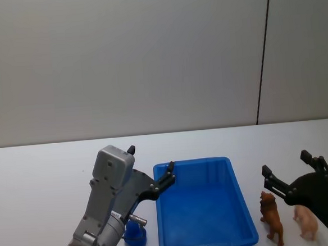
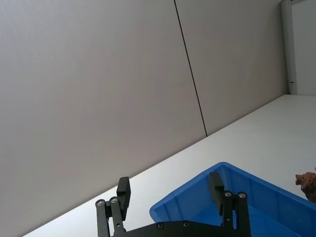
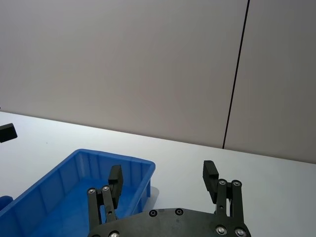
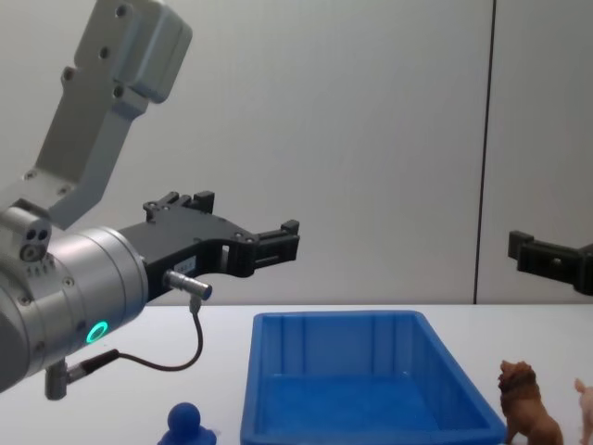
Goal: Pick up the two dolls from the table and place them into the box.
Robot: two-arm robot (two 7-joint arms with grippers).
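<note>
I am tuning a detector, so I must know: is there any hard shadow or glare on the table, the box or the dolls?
Head view: light is soft and even, no hard shadow beside the brown doll, the pink doll or the box on the table. Chest view: no glare on the box.

Box: bright blue plastic, smooth, faint sheen on walls.
Brown doll: moulded plastic, rough-textured mane, matt.
Pink doll: pale plastic, smooth.
Table: plain white, smooth, matt.
Left gripper, right gripper: matt black, small shiny metal screw heads.
Left arm casing: grey, smooth, satin.
Connector: polished metal.
</note>
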